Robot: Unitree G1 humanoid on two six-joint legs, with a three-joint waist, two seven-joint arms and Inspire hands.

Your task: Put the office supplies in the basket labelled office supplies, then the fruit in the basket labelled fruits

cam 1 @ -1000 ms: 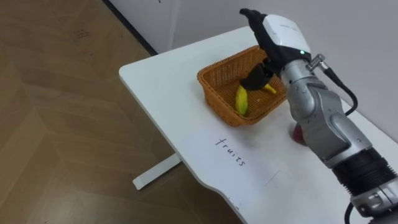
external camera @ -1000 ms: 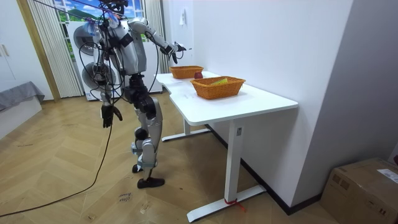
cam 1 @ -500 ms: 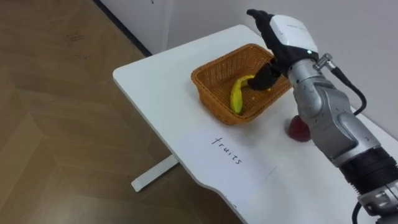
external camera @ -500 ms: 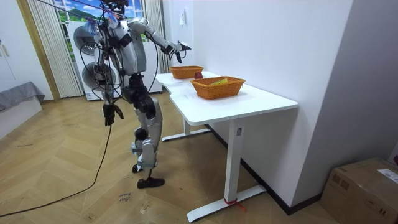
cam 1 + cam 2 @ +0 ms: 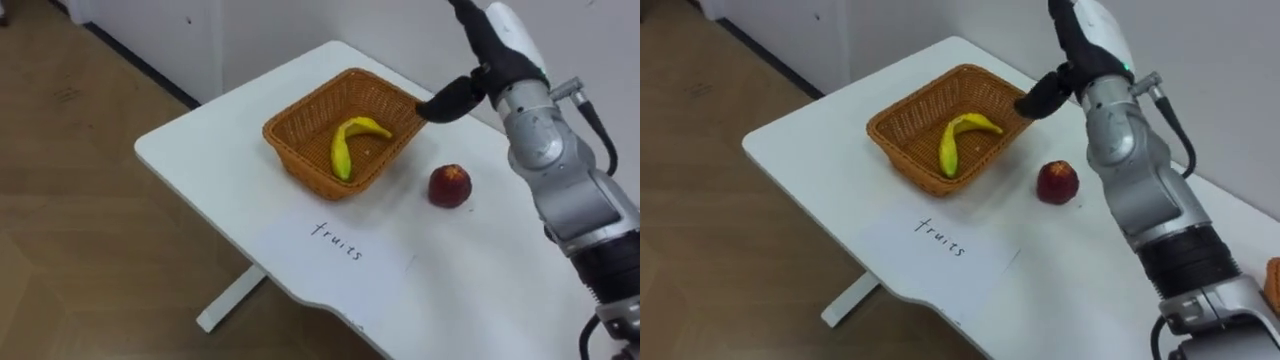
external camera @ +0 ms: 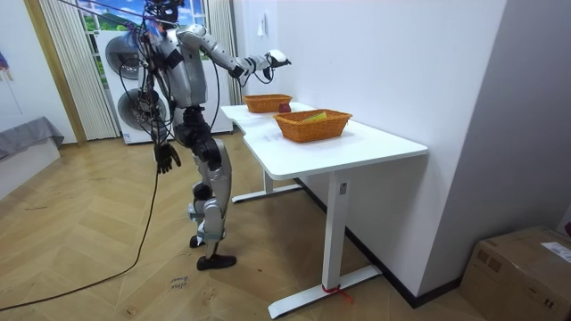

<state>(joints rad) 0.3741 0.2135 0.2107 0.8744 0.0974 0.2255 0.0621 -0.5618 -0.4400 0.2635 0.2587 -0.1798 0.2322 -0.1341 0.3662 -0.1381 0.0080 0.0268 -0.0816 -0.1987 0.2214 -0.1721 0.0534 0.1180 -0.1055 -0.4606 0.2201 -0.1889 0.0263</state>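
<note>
A yellow banana point(image 5: 343, 148) lies inside the brown wicker basket point(image 5: 290, 152) at the far left end of the white table point(image 5: 200, 150). A red apple point(image 5: 450, 186) stands on the table just right of the basket. My right hand point(image 5: 500, 40) hangs in the air above the basket's far right corner, open and holding nothing, thumb pointing down toward the rim. In the room view that hand point(image 6: 272, 59) is raised high over the table. My left hand point(image 6: 164, 159) hangs at my side, fingers loose.
A handwritten label point(image 5: 335, 242) marks the table in front of the basket. A second wicker basket point(image 6: 312, 125) stands further along the table, its edge point(image 5: 1272, 282) showing at my right. The wall runs just behind the table. I stand at the table's long side.
My right hand has let go of the banana and risen out of the basket; the banana now lies flat inside. The head camera has shifted, bringing the apple fully into view.
</note>
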